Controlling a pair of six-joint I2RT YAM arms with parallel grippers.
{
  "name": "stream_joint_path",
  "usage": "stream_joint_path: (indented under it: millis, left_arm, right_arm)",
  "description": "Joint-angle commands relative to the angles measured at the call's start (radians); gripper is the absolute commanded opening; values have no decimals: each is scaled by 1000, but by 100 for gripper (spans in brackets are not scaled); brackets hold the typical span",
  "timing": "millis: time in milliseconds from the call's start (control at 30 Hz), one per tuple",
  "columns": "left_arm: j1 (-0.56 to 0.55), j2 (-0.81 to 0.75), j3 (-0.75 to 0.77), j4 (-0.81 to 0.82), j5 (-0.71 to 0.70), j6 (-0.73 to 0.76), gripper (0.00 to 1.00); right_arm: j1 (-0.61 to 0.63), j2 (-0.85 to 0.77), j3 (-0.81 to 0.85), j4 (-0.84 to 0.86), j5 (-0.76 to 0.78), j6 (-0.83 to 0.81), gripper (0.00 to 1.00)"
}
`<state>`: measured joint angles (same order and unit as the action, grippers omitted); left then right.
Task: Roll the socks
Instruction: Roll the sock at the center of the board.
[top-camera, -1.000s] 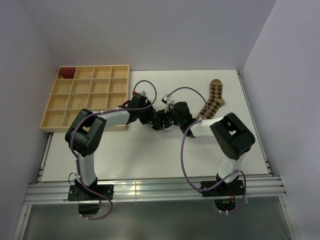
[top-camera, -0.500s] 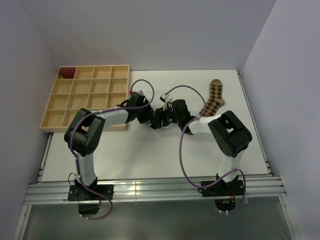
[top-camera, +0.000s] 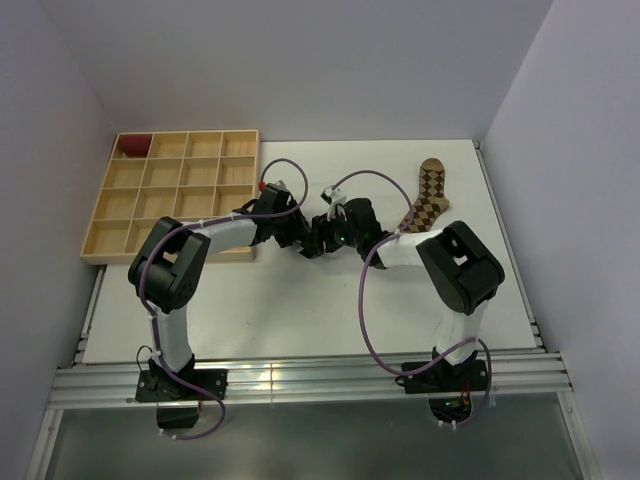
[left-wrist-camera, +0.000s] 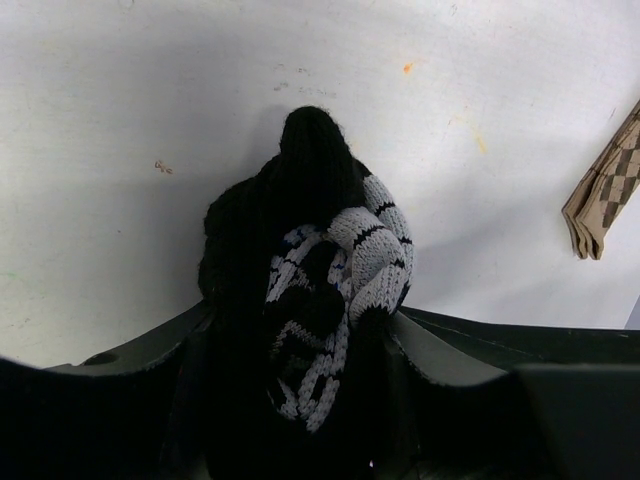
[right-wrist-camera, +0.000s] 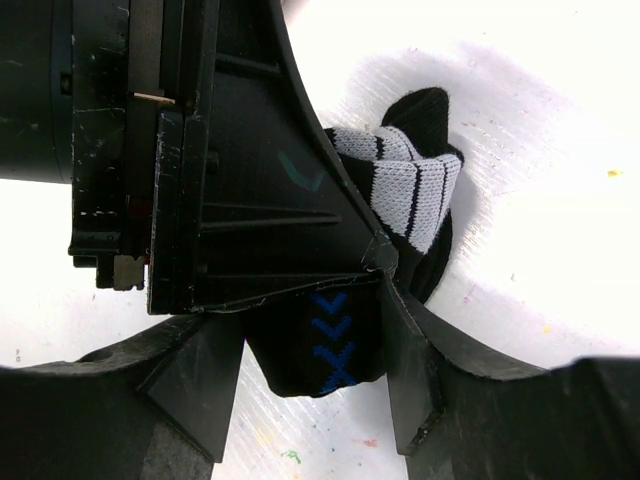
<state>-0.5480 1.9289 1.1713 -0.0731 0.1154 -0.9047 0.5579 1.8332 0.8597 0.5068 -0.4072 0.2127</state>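
Right now the black sock (left-wrist-camera: 312, 300), with its grey-white striped patches and blue chevrons, is bunched into a loose roll near the middle of the table (top-camera: 300, 310). We see it wedged between the fingers of the left gripper (left-wrist-camera: 300, 340), which press on either side of the bundle. The right gripper (right-wrist-camera: 310, 360) meets it from the opposite side, clamped on the dark end of the same roll. The tan sock (top-camera: 425, 198) lies flat by itself towards the far right of the table, well apart from both. The white tabletop is scuffed, with a few small coloured specks. A wooden tray (top-camera: 182, 187) of compartments sits at the far left, a dark red bundle (top-camera: 133, 146) in its far-left corner cell. Plain pale walls (top-camera: 300, 60) enclose the table, and a metal rail (top-camera: 300, 380) runs along the near edge.
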Motion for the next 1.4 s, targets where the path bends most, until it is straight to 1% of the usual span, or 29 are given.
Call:
stream_joint_path:
  millis: [0,33,100,333,400,433,467,533,567,633,733,833,900,967,1067,1233,1300,1367]
  left_arm:
    - [-1,21,-5,-90,-22,-3,2]
    - [-1,22,-5,-90,-22,-5,2]
    - [-1,27,-5,-90,-20,-7,0]
    - [-1,16,2,-109,-29,10,0]
    - [-1,-2,7,-122,-34,27,0]
    - [-1,-11,8,-125,-37,44,0]
    - [-1,-30,11,-131,-51,55,0]
    - [-1,-51,21,-157,-62,91,0]
    - [-1,-71,33,-169,-86,102,0]
    - [-1,-90,47,-198,-103,134,0]
    - [-1,-119,82,-229,-111,164,0]
    - [-1,-117,106,-260,-111,181,0]
    - [-1,-110,110,-258,-85,181,0]
    - [-3,-94,110,-246,-28,171,0]
    - [-16,-70,123,-240,33,168,0]
    - [-69,-13,192,-241,136,220,0]
    - [-84,-10,197,-205,164,234,0]
    - [-98,-19,183,-156,222,236,0]
  right_arm:
    - [7,-3,-31,-142,-28,39,59]
    - [7,-8,-36,-140,-33,37,62]
    - [7,-17,-36,-145,-33,37,63]
    - [5,-37,-54,-143,-21,44,67]
    - [1,-106,-76,-142,17,62,70]
    - [-4,-138,-106,-134,25,68,73]
    - [-18,-208,-120,-134,33,79,74]
    - [-36,-282,-155,-154,65,89,78]
    - [-49,-355,-162,-169,73,94,79]
    - [-53,-425,-171,-229,115,97,79]
    - [-53,-576,-192,-284,187,119,81]
    - [-61,-643,-211,-310,208,132,81]
    - [-64,-646,-221,-297,196,120,81]
    - [-64,-628,-232,-268,153,108,81]
    - [-61,-598,-264,-191,125,108,81]
    - [-59,-545,-284,-153,128,120,81]
    - [-58,-545,-304,-130,131,128,81]
    - [-56,-554,-314,-117,133,134,81]
